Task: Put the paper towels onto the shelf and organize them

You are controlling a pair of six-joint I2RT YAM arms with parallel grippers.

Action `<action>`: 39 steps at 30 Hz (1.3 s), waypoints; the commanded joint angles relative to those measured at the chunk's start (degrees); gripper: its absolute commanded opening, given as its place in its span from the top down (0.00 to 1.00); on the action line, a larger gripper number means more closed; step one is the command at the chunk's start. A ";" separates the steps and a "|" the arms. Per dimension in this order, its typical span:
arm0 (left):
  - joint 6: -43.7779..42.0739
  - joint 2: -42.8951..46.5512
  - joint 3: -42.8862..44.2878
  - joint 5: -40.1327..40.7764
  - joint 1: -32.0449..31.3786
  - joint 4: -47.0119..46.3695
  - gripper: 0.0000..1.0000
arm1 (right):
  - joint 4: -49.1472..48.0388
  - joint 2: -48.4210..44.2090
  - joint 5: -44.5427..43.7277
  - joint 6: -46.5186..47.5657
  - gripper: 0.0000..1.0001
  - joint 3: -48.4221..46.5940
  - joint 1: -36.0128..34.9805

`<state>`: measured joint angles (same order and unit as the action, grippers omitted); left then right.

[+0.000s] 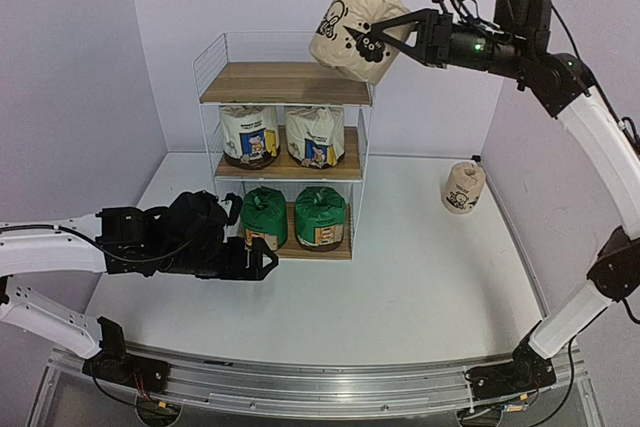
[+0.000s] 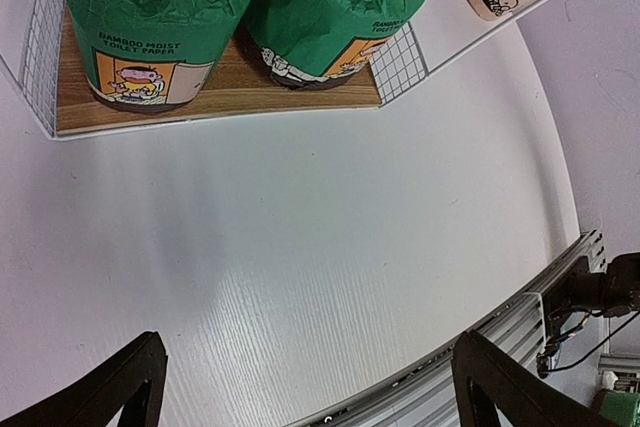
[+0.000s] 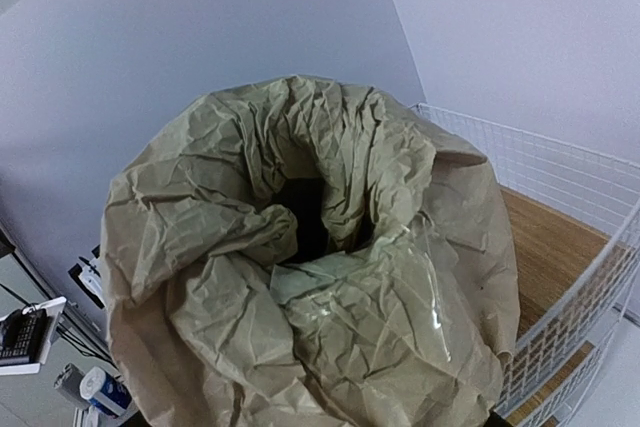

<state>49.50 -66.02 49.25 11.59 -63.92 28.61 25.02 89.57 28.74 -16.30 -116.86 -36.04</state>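
Note:
The shelf [image 1: 285, 84] stands at the back of the table, its top board bare. Two white paper towels [image 1: 249, 135] [image 1: 315, 136] sit on its middle tier and two green ones [image 1: 264, 217] [image 1: 320, 215] on the bottom tier. My right gripper [image 1: 368, 43] is shut on a tan roll [image 1: 348, 27], held tilted in the air above the top board's right end. In the right wrist view that roll [image 3: 310, 267] hides the fingers. Another tan roll [image 1: 464, 187] stands on the table at the right. My left gripper [image 1: 255, 242] is open, low in front of the green rolls [image 2: 160, 17].
The shelf's white wire mesh [image 3: 560, 157] rims the top board [image 3: 550, 247] beside the held roll. Walls close the back and both sides. A metal rail [image 1: 300, 387] runs along the table's near edge by the arm bases.

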 commanded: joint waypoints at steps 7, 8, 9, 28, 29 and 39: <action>0.64 1.69 -1.69 -0.45 0.30 -1.90 0.00 | -1.44 5.14 -11.43 11.20 0.67 -7.97 -10.25; 0.63 1.81 -1.77 -0.48 0.30 -1.93 0.00 | -1.33 5.68 -12.44 11.61 0.67 -8.38 -10.60; 0.66 1.90 -1.88 -0.51 0.31 -1.95 0.00 | -1.23 6.21 -13.71 12.15 0.67 -8.77 -11.00; 1.22 4.03 -3.55 -1.32 0.27 -2.01 0.00 | 0.77 13.66 -36.14 22.22 0.54 -12.85 -14.24; 1.23 4.03 -3.54 -1.39 0.29 -2.00 0.00 | 0.75 14.08 -36.65 22.22 0.53 -13.22 -14.30; 1.31 4.70 -3.55 -1.48 0.29 -1.49 0.00 | 0.65 17.71 -42.46 24.56 0.18 -17.67 -16.04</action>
<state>50.67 -63.21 45.89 10.41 -63.92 27.94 28.10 105.99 -7.86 6.17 -131.01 -51.67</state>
